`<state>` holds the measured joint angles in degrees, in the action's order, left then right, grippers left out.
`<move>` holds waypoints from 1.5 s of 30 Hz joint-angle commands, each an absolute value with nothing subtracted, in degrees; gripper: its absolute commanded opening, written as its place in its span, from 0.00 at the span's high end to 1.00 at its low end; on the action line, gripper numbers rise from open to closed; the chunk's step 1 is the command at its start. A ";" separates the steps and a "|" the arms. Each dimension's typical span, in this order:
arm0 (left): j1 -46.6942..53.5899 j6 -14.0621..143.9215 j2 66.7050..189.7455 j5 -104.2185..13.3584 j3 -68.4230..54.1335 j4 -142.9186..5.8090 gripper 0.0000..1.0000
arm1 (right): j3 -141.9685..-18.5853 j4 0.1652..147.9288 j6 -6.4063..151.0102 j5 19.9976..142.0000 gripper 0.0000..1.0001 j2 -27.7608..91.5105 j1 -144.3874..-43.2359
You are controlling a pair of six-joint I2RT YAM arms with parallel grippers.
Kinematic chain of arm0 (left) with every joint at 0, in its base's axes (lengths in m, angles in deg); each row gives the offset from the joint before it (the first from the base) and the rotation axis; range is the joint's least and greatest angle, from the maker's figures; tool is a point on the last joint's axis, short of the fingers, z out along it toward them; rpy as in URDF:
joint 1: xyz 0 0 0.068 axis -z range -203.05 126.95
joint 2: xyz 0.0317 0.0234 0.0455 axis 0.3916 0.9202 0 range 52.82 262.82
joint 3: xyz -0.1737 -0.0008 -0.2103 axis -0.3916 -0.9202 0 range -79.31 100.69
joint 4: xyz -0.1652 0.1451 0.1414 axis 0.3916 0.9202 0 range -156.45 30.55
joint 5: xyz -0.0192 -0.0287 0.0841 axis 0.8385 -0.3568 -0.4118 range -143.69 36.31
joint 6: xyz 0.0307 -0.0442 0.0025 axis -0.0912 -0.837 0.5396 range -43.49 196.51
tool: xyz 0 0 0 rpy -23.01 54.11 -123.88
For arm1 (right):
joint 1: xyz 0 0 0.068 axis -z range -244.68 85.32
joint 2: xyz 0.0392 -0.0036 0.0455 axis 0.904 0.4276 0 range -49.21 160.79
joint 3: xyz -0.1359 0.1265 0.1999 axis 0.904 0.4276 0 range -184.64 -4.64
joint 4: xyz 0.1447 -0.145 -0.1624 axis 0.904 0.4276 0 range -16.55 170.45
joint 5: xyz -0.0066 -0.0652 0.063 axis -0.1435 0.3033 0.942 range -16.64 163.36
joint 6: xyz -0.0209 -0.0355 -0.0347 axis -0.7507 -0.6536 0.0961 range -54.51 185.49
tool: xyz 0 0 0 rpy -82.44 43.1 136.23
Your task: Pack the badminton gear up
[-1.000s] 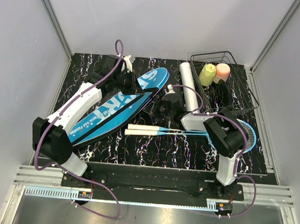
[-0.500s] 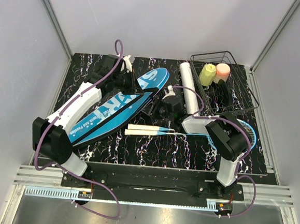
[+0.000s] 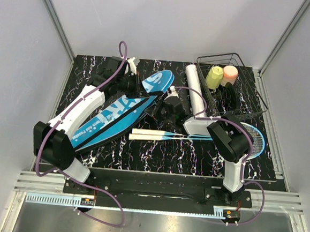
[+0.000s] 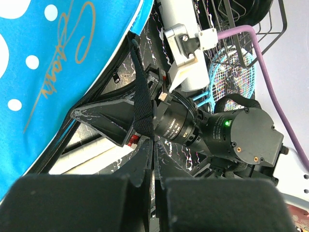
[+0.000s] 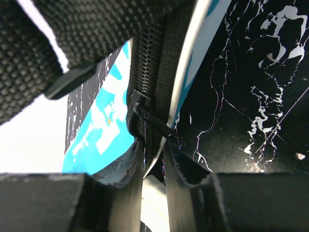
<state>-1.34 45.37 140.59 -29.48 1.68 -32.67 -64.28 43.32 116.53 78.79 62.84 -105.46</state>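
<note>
With left jaws shut on the cover's black strap, the right jaws, narrowly apart, should pinch the zipper pull squarely.

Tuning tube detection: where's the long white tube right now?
Top view, back right of centre: the long white tube lies alongside the left side of the black wire basket, the blue cover to its left.
</note>
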 commanded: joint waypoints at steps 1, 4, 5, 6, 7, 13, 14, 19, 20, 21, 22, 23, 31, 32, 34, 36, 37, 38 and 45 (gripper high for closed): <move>-1.52 45.31 138.69 -27.59 4.45 -34.72 1.00 | -65.11 42.78 114.80 74.51 0.74 62.24 -107.13; -1.61 45.13 138.78 -27.33 4.80 -34.72 1.00 | -65.02 41.38 114.00 75.37 0.73 62.85 -107.31; -1.61 45.05 138.86 -27.15 4.97 -34.72 1.00 | -65.46 40.85 113.65 75.90 0.71 63.55 -107.31; -1.61 44.96 138.86 -27.06 4.89 -34.72 1.00 | -65.81 39.71 113.30 76.52 0.64 63.99 -107.31; -1.52 45.04 138.95 -26.89 5.06 -34.72 1.00 | -66.34 39.35 112.52 77.39 0.63 64.35 -107.22; -3.10 49.87 140.70 -30.20 5.93 -30.52 1.00 | -67.22 38.47 110.31 79.59 0.98 62.07 -107.31; -3.45 51.53 140.97 -31.62 6.20 -29.29 0.99 | -66.70 38.73 110.49 79.95 1.00 60.24 -107.14; -6.35 55.06 141.33 -45.23 5.76 -24.45 0.85 | -67.75 41.36 113.12 86.61 1.00 54.95 -107.05; -6.35 56.28 141.24 -47.17 6.03 -23.92 0.82 | -68.44 42.68 115.13 87.76 1.00 53.55 -106.70; -6.44 57.08 141.15 -48.67 6.11 -23.22 0.75 | -68.80 43.91 115.84 88.73 1.00 52.84 -106.61; -6.44 57.78 141.15 -51.12 6.20 -22.77 0.73 | -69.59 45.05 116.63 90.65 1.00 52.14 -106.26; -6.44 58.83 141.15 -52.27 6.38 -22.16 0.71 | -69.77 46.37 118.12 91.54 1.00 50.91 -106.00; -5.83 64.11 136.69 -49.52 3.49 -21.71 0.41 | -73.10 55.34 119.64 104.71 1.00 49.58 -101.96; -5.65 65.42 135.19 -46.78 2.44 -23.80 0.37 | -73.28 55.96 117.63 106.30 1.00 49.93 -101.52; -5.38 65.26 130.79 -38.25 -1.43 -26.10 0.32 | -72.76 55.96 115.33 109.46 1.00 50.11 -100.64; -5.12 63.51 127.90 -32.02 -5.72 -29.09 0.30 | -72.76 56.58 112.78 111.40 1.00 50.81 -99.93; -4.95 62.98 127.44 -30.94 -6.97 -29.62 0.31 | -72.93 56.75 112.08 113.68 1.00 51.16 -99.67; -4.60 62.02 127.09 -30.49 -8.20 -29.89 0.37 | -72.93 56.84 111.37 114.48 1.00 51.77 -99.06; 5.92 66.92 124.80 -41.97 -13.66 -29.45 0.47 | -74.16 56.05 111.72 119.50 1.00 54.33 -98.26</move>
<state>-0.55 63.45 125.74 -35.91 -11.98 -27.16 -71.08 57.49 112.58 112.78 53.51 -98.42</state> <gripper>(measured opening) 0.545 0.022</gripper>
